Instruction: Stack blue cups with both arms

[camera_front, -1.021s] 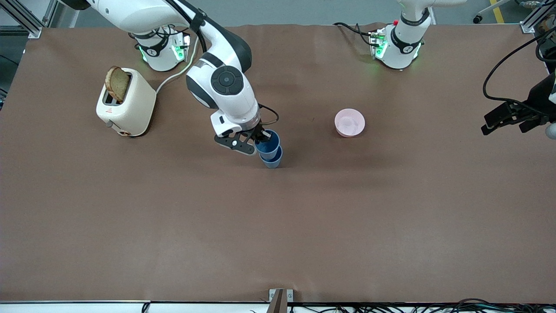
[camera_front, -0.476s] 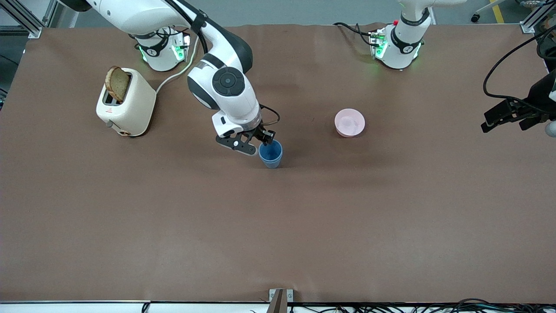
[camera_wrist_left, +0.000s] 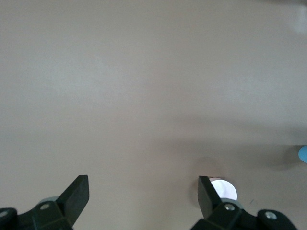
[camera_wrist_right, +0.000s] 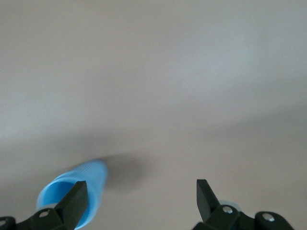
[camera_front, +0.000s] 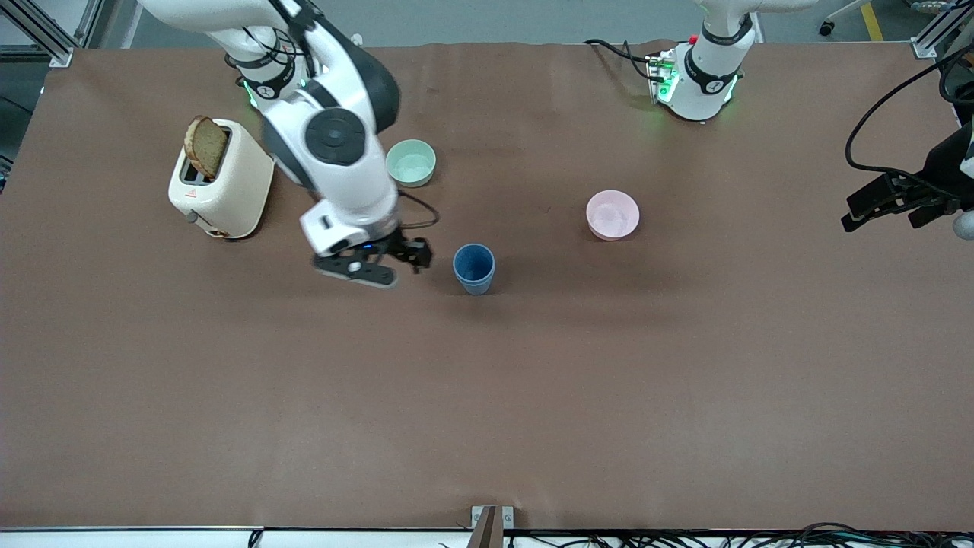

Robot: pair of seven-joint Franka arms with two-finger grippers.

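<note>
- Blue cups point(camera_front: 474, 268) stand nested as one stack on the brown table point(camera_front: 487, 396), near its middle; from the front camera you see a single rim, so the two read as one tumbler.
- Your right gripper point(camera_front: 415, 255) hangs just beside the stack, toward the right arm's end of the table, apart from it and holding nothing.
- Its fingers point(camera_wrist_right: 73, 201) are spread wide in the right wrist view, with the cup stack point(camera_wrist_right: 74, 188) showing just past one fingertip.
- Your left gripper point(camera_front: 886, 207) waits up in the air at the left arm's end of the table, well apart from the cups.
- Its fingers point(camera_wrist_left: 76, 193) are also spread wide with bare table between them in the left wrist view.
- You have a pink bowl point(camera_front: 612, 215) sitting between the stack and the left arm's end, slightly farther from the front camera than the cups.
- A mint-green bowl point(camera_front: 411, 163) sits farther from the front camera than the stack, beside the right arm's forearm.
- A cream toaster point(camera_front: 221, 183) with a slice of bread point(camera_front: 206, 145) standing in its slot rests toward the right arm's end of the table.
</note>
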